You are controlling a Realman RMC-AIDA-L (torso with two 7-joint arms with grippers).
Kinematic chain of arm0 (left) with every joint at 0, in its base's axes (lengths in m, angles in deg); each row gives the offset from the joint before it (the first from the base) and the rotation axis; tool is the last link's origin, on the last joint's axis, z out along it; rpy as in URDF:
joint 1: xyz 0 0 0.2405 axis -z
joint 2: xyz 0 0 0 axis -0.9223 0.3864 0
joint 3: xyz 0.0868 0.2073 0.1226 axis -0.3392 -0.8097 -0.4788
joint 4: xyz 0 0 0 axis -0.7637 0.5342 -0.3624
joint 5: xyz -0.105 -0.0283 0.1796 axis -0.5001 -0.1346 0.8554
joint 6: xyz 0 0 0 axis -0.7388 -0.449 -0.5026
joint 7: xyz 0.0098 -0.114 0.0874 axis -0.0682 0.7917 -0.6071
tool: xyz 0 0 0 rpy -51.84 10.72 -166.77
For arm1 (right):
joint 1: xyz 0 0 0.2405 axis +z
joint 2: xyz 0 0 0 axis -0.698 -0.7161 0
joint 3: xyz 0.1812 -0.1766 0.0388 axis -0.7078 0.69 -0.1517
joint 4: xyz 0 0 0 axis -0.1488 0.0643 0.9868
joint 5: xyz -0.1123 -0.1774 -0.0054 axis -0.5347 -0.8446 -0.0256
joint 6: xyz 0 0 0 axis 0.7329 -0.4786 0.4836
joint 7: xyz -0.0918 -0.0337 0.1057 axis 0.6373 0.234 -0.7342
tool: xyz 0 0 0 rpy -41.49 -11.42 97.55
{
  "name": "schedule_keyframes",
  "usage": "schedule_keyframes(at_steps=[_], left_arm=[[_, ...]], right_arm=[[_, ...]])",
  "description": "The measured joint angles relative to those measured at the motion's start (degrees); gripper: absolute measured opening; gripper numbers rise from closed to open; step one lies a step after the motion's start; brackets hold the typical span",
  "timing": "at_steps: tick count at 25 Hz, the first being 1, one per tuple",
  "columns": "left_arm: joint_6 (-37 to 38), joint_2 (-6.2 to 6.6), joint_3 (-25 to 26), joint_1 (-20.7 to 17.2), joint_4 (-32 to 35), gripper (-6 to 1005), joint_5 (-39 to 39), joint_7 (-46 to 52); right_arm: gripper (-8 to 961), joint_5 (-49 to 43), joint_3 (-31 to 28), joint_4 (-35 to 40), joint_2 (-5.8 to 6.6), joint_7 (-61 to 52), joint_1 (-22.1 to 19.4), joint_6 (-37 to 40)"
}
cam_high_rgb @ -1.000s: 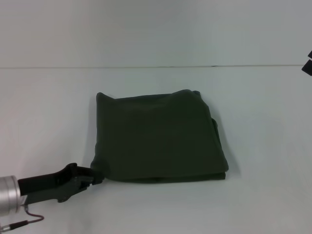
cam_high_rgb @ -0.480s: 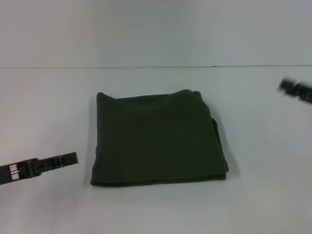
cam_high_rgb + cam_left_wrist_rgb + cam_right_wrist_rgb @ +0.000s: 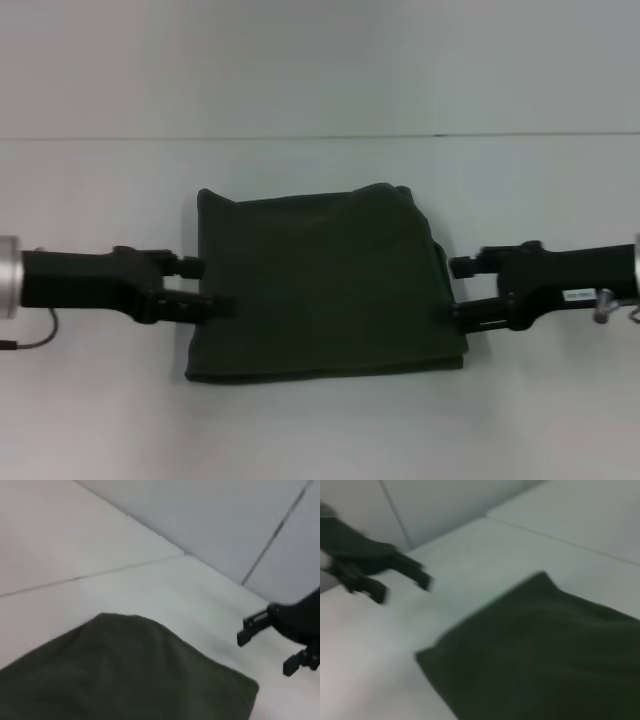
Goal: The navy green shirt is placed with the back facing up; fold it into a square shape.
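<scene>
The navy green shirt (image 3: pixel 320 280) lies folded into a rough square on the white table, plain side up, with no lettering showing. My left gripper (image 3: pixel 204 287) is open at the shirt's left edge, its near finger over the cloth's border. My right gripper (image 3: pixel 452 291) is open at the shirt's right edge, its near finger above the border. Neither holds cloth. The shirt also shows in the left wrist view (image 3: pixel 125 675), with the right gripper (image 3: pixel 263 654) beyond it. In the right wrist view the shirt (image 3: pixel 545 650) lies with the left gripper (image 3: pixel 404 591) beyond it.
The white table (image 3: pixel 320 430) runs around the shirt on all sides. A pale wall (image 3: pixel 320 60) rises behind the table's far edge. A thin cable (image 3: pixel 30 335) hangs from the left wrist.
The left gripper left the shirt's near left corner, drew back, and now sits at the left edge. The right gripper came in from the far right to the right edge. The shirt stayed put.
</scene>
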Motion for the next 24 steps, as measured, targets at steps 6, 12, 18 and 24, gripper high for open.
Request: schedule_keyframes(at_steps=[6,12,18,24], left_arm=[[-2.1,-1.24,-4.3,1.5,0.3,886,-0.2,-0.7],[-2.8,-2.27,-4.5,1.7,1.0,917,-0.4,-1.2],[-3.4,-2.36,-4.4,2.2,1.0,917,-0.5,-0.8],[-3.9,-2.28,-4.6,2.3,1.1,917,-0.6,-0.6]], right_arm=[[852,6.6,3.0,-0.3,-0.67,3.4,-0.7,0.9],[852,10.0,3.0,-0.3,-0.6,5.3,-1.3,1.0],[852,10.0,3.1,-0.3,-0.56,5.1,-1.0,0.8],[852,10.0,2.9,-0.3,-0.46,4.8,-1.2,0.4]])
